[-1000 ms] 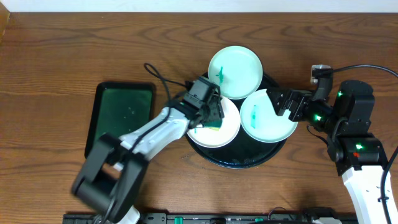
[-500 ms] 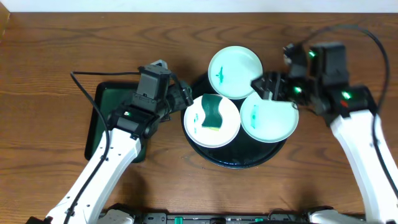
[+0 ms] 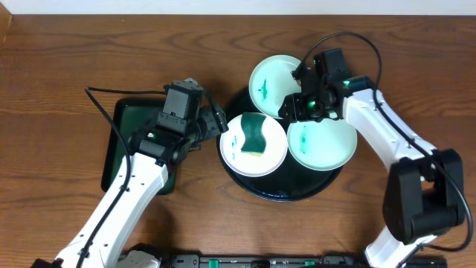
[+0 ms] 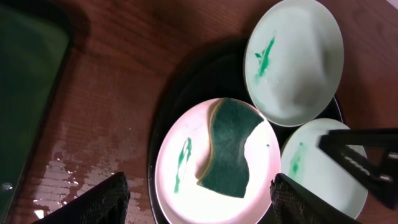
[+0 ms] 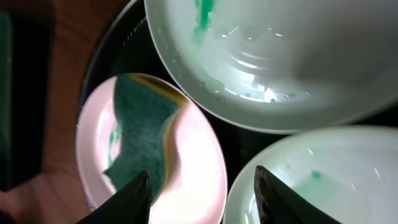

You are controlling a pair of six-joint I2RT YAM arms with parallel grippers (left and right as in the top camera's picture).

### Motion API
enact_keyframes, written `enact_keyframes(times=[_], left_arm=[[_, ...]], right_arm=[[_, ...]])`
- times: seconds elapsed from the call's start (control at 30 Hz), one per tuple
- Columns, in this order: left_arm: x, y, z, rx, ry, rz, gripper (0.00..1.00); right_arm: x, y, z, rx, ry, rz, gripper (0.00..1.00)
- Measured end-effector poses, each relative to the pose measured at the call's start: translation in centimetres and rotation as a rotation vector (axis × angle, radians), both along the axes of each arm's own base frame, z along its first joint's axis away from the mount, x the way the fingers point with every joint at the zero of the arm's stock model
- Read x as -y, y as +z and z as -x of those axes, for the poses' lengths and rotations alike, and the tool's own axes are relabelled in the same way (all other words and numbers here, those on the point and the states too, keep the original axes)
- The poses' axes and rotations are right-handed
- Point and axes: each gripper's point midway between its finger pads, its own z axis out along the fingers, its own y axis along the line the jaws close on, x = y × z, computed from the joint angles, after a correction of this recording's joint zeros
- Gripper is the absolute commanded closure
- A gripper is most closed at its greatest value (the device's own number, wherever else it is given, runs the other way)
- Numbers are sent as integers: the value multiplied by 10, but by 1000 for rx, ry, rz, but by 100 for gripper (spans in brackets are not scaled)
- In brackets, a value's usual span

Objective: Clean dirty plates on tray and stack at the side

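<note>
The round black tray (image 3: 286,190) holds three pale plates. The far plate (image 3: 279,85) has a green smear. The right plate (image 3: 323,145) has a small green smear. The left plate (image 3: 254,149) has a green smear and a green sponge (image 3: 255,134) lying on it. My left gripper (image 3: 221,123) is open and empty just left of the left plate, which shows low in the middle of the left wrist view (image 4: 211,180). My right gripper (image 3: 291,107) is open and empty over the gap between the far and right plates; the right wrist view shows the sponge (image 5: 140,134).
A dark green rectangular tray (image 3: 141,141) lies left of the black tray, under my left arm. The wood beside it is wet (image 4: 74,168). The right arm's cable loops over the far plate.
My left gripper let go of the sponge, left it on the left plate and drew back left. My right gripper swung from the tray's right side down and left to between the plates.
</note>
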Motion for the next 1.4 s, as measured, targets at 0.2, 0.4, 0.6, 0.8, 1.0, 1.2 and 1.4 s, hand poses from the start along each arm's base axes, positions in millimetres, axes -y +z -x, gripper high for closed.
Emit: enact_keyframes(times=[0.2, 0.4, 0.6, 0.8, 1.0, 1.2, 1.4], left_arm=[[0, 0, 0, 0, 0, 0, 26], [0, 0, 0, 0, 0, 0, 26], [0, 0, 0, 0, 0, 0, 26], [0, -3, 0, -9, 0, -3, 26], [0, -7, -1, -21, 0, -8, 27], [4, -7, 1, -21, -15, -4, 32], [17, -6, 5, -16, -54, 2, 31]], right_arm=[[-10, -15, 5, 4, 75, 36, 50], [-12, -41, 12, -50, 103, 71, 62], [-11, -56, 15, -80, 106, 95, 64], [-11, -56, 12, -59, 111, 103, 67], [-15, -58, 14, -54, 130, 111, 77], [-15, -58, 14, -53, 132, 116, 80], [-8, -62, 11, -45, 119, 159, 83]])
